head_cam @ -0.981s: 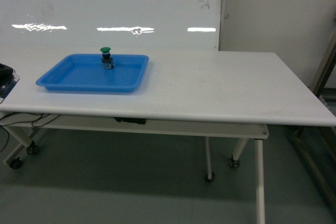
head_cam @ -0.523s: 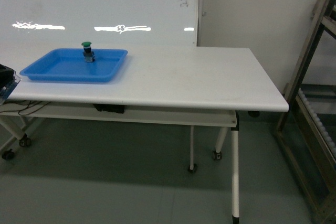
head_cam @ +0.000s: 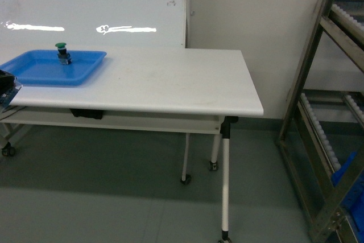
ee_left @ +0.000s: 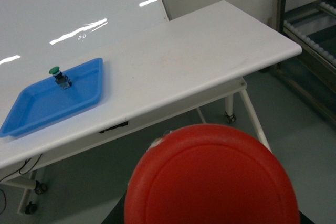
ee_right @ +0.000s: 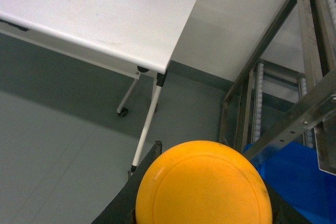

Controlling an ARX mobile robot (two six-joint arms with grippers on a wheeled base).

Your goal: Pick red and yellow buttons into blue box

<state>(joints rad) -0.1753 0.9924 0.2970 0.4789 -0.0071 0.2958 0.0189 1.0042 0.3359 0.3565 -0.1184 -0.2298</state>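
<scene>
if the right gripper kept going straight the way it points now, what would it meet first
Judging from the right wrist view, probably bare floor, between the table leg and the rack. The yellow button fills the foreground; depth is unclear.

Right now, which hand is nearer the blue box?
Right. The right hand, holding the yellow button, is still well short of the blue box; the left hand, with the red button, sees the table, no box.

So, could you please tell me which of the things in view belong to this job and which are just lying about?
Belong to the job:
- red button, filling the left wrist view
- yellow button, filling the right wrist view
- blue box, down behind the metal rack

Just lying about:
- green button, standing in the shallow blue tray
- white table
- metal rack
</scene>
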